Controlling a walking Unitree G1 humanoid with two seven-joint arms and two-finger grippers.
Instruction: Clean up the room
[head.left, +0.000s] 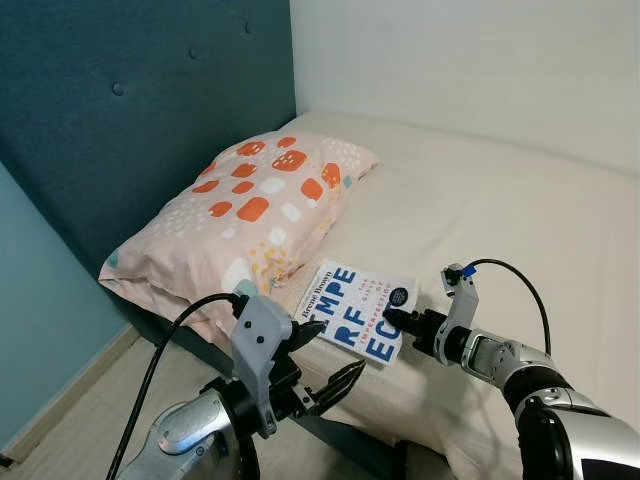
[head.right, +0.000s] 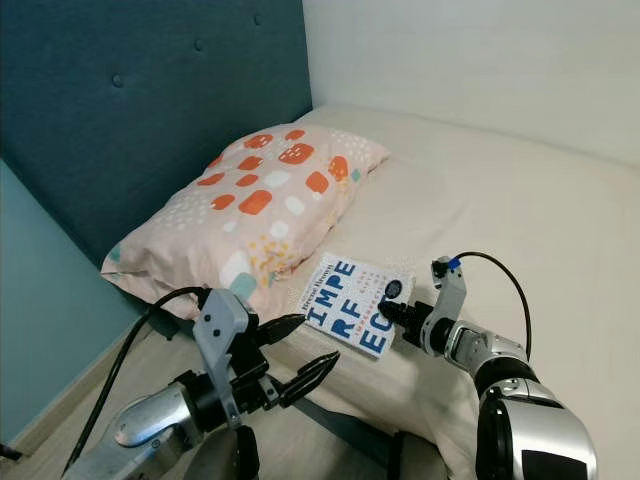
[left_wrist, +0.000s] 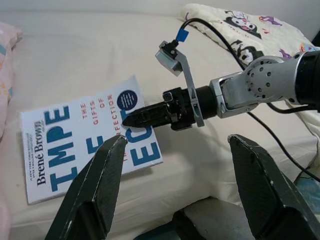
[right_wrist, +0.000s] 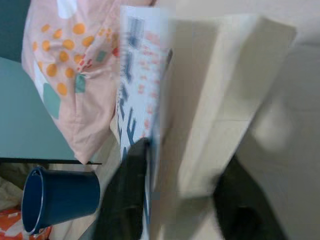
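A white book (head.left: 355, 310) with big blue letters lies flat near the bed's front edge, beside a pink pillow (head.left: 250, 210). My right gripper (head.left: 390, 320) reaches in from the right and grips the book's right edge. In the right wrist view the book (right_wrist: 200, 100) fills the gap between the two black fingers (right_wrist: 125, 195). My left gripper (head.left: 340, 347) hovers open just off the bed's edge, in front of the book and higher up, holding nothing. In the left wrist view the book (left_wrist: 75, 145) lies beyond its spread fingers (left_wrist: 100, 190).
The cream mattress (head.left: 500, 220) stretches back to a white wall. A dark teal padded headboard (head.left: 120, 120) stands on the left. Pale floor (head.left: 70, 410) runs beside the bed. A blue bin (right_wrist: 60, 200) stands on the floor. A cartoon-print pillow (left_wrist: 250, 30) lies further along the bed.
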